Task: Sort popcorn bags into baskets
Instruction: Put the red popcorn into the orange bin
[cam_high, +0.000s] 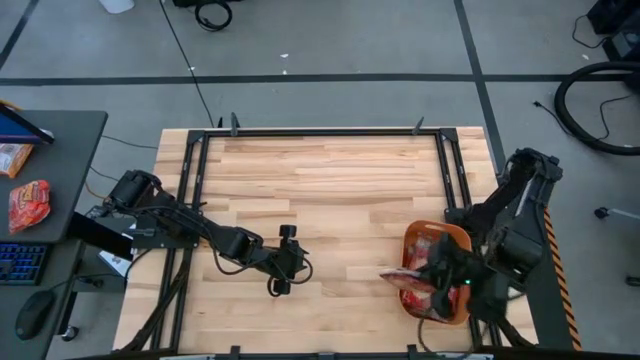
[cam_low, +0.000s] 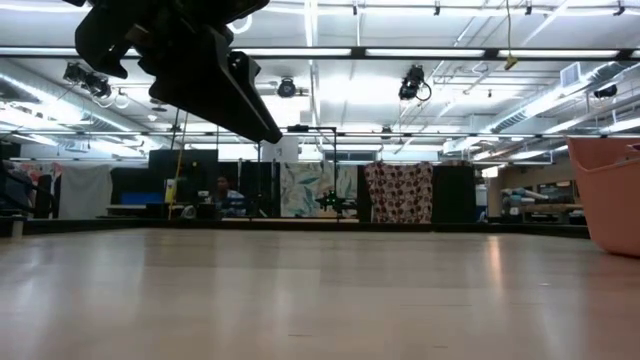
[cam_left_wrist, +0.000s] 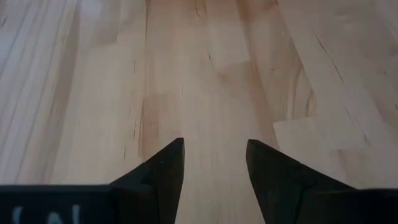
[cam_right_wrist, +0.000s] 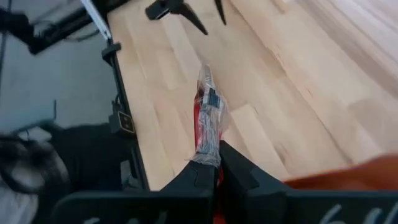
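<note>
Red-and-clear popcorn bag is pinched at its end by the right gripper, projecting edge-on beyond the fingertips, beside the orange basket. Farther off, the left gripper is held parted over bare wood.

1. The basket sits on the table near its right front corner.
2. Popcorn bags lie inside it.
3. One popcorn bag sticks out left over the basket's rim, pinched in the right gripper.
4. The left gripper hangs over bare table, left of the basket.
</note>
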